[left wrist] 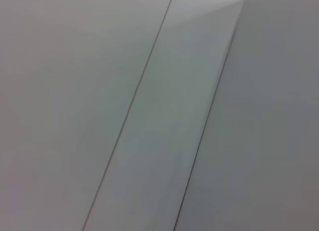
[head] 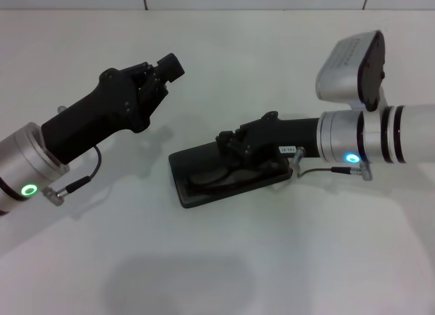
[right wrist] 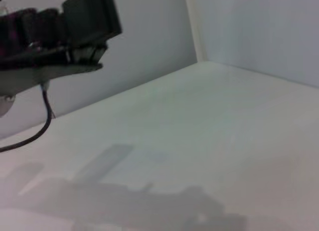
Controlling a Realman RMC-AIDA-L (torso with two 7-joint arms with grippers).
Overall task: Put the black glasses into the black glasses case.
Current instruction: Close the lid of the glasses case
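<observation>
Lowering over the black glasses case (head: 224,179), your right gripper (head: 234,146), grip unclear, could crush the black glasses (head: 214,180) inside.

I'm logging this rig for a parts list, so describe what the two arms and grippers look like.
Both arms have silver cylindrical wrists with a glowing ring light, green on the left and blue on the right, and a thin black cable. The left gripper and right gripper are matte black and angular. A silver-and-black camera housing sits above the right wrist.
</observation>
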